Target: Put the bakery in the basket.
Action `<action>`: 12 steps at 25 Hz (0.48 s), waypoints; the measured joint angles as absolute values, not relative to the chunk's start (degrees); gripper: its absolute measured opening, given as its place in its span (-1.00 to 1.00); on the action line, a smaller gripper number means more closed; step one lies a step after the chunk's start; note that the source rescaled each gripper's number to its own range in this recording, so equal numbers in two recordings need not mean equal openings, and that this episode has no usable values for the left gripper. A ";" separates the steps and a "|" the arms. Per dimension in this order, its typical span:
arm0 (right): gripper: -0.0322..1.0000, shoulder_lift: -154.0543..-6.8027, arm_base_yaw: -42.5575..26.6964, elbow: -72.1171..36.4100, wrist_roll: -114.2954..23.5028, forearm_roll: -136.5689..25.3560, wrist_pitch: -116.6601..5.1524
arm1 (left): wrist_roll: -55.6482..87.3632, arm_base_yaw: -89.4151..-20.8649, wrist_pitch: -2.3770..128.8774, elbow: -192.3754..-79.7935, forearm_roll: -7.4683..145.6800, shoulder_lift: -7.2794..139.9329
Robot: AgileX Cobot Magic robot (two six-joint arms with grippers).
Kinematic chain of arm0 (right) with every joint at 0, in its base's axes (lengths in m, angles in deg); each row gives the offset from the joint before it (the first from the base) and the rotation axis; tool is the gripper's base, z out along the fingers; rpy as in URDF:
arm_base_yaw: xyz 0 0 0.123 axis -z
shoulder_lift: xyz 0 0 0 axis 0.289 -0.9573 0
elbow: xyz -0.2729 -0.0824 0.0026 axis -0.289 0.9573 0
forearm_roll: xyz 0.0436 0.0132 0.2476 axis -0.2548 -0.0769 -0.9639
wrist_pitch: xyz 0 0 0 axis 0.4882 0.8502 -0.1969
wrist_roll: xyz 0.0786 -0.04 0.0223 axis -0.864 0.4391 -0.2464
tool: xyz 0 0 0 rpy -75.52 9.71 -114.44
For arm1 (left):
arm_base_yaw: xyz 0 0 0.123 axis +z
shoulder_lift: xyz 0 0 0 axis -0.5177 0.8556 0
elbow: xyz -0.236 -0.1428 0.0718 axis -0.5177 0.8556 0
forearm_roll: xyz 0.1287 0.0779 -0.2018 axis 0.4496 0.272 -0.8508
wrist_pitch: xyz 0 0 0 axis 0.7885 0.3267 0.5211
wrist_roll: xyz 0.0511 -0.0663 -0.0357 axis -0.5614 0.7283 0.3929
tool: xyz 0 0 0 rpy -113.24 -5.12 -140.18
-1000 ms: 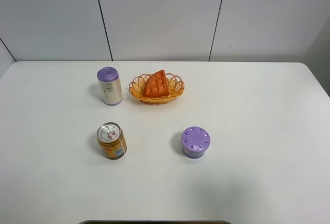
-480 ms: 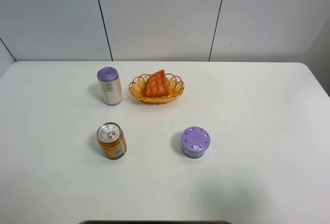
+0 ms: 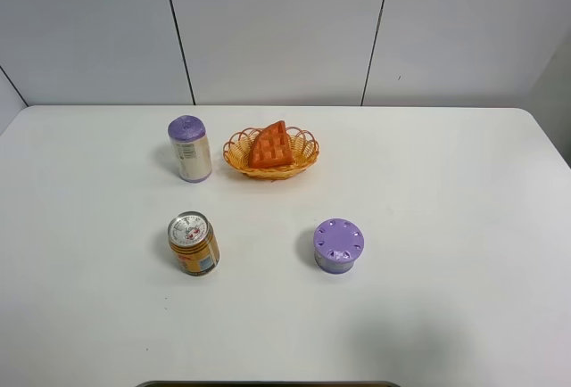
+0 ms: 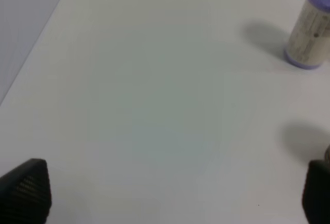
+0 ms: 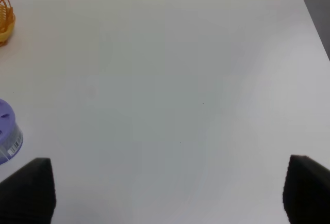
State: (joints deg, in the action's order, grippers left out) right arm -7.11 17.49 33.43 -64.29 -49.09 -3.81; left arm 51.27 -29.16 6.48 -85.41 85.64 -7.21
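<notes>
The bakery (image 3: 270, 146) is lying inside the basket (image 3: 303, 160), which is standing at the far middle of the bench (image 3: 446, 226), just beside the tall purple-capped can (image 3: 190, 148). The wedge is leaning in the basket, its narrow tip pointing up and away toward the wall, so its long axis is running roughly from near to far. Judging from this, the task is looking already finished.

The left end effector (image 4: 165, 193) is hanging over bare bench at the near left, its fingers spread wide and holding nothing. The right end effector (image 5: 167, 190) is likewise standing wide open and empty over the near right side; the round purple-lidded jar (image 5: 7, 131) and a bit of the basket rim are showing at the edge of its view.

From both end effectors the basket is lying forward and toward the middle, well apart. Neither arm is seeming clearly nearer. I am judging that no further grasp is needed.
</notes>
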 joint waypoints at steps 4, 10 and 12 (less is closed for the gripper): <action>0.30 -7.11 17.49 33.43 -64.29 -49.09 -3.81 | 51.27 -29.16 6.48 -85.41 85.64 -7.21; 0.30 -7.11 17.49 33.43 -64.29 -49.09 -3.81 | 51.27 -29.16 6.48 -85.41 85.64 -7.21; 0.30 -7.11 17.49 33.43 -64.29 -49.09 -3.81 | 51.27 -29.16 6.48 -85.41 85.64 -7.21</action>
